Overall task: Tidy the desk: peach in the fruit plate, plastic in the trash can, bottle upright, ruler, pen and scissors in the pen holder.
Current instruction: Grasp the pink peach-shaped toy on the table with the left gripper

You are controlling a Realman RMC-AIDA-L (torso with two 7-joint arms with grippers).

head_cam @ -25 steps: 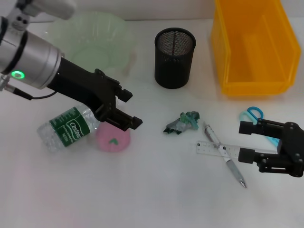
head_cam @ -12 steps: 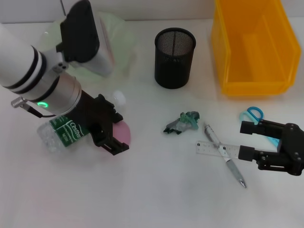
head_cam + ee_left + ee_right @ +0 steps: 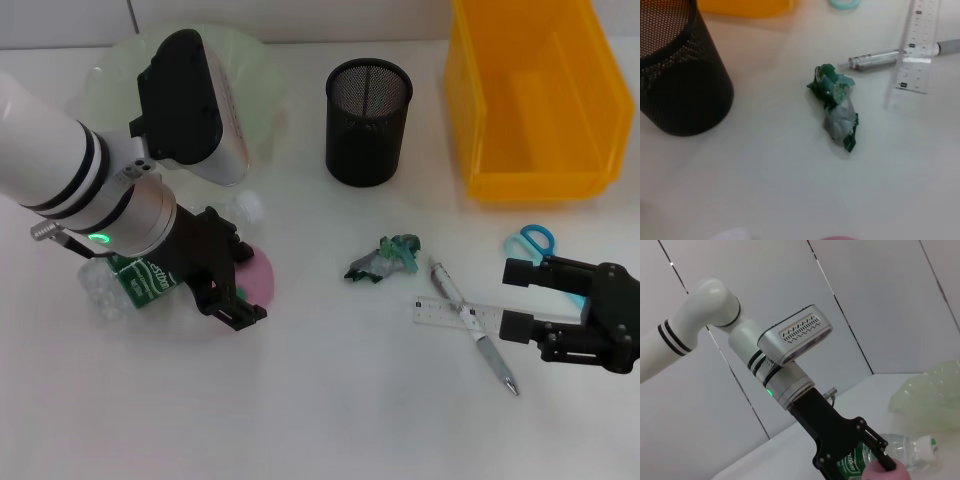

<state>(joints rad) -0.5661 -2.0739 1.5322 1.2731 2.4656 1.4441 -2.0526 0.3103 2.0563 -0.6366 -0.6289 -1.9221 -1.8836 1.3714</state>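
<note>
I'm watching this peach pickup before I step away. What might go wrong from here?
The left gripper is down at the peach, which lies against the fallen bottle: closing could nudge the bottle and set it rolling. The peach is mostly hidden under the gripper, so an off-centre pinch might let the peach slip out on the way to the fruit plate.

Open table (image 3: 320, 400) lies between the left gripper (image 3: 228, 290) and crumpled plastic (image 3: 384, 258).

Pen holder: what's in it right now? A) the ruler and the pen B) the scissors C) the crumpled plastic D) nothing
D. The pen holder shows only bare mesh inside, while the ruler, pen, scissors and plastic all lie on the desk.
</note>
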